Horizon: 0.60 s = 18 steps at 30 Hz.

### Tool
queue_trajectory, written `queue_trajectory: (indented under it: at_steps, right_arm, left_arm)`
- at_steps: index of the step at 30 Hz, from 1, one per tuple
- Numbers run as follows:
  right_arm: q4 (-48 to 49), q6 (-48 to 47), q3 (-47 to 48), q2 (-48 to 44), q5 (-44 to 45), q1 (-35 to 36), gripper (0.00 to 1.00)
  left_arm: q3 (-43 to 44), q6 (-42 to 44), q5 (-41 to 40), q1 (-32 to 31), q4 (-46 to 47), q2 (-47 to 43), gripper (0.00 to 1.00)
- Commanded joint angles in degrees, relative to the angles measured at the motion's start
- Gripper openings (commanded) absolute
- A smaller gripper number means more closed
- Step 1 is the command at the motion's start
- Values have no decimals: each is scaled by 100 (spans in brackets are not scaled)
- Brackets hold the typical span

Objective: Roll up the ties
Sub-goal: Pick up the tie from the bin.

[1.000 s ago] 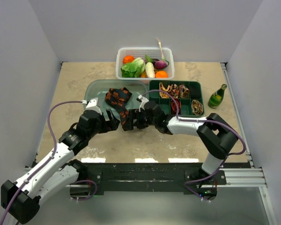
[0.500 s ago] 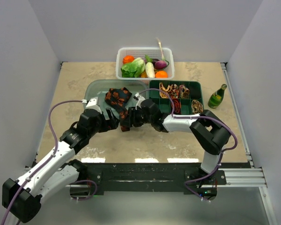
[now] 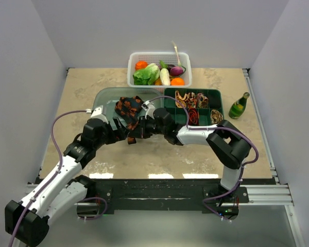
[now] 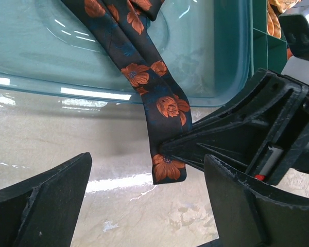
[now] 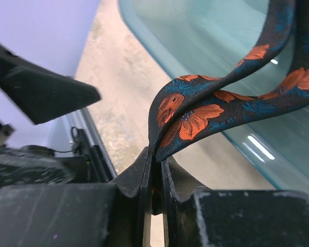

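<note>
Right gripper (image 5: 155, 177): clamped near tie (image 5: 195, 116) end, centre frame, likely to start rolling | Left gripper (image 4: 147, 198): spread wide, empty, flanking it

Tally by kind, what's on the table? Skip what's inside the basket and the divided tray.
Unrolled ties: 1, the black floral tie
Trays: 2, the clear tray and the green divided tray
Baskets: 1, the white basket
Bottles: 1, the green bottle
Total: 5
</note>
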Motion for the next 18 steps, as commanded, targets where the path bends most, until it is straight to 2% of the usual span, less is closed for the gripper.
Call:
queue_trajectory:
  at_steps: [1,4,9,10,15,18]
  right_arm:
    - [1135,340,-12,-217,-316,25,7]
    - [1645,551,-92,-375,-184,25,0]
    - [2551,1234,-355,-718,404,25,0]
    - [3014,1367,-434,-780,710,25,0]
    - [4351,2115,-1014,-1219,1564,16,0]
    - [4766,2361,-1234,-1447,2056,16,0]
  left_arm:
    - [1,44,294,211,349,-358,96]
    - [159,61,294,238,367,-534,96]
    - [300,-53,601,238,779,-736,96]
    - [291,-62,628,238,910,-824,96]
    - [335,70,1022,238,1737,-887,94]
    - [344,123,1303,238,2334,-816,94]
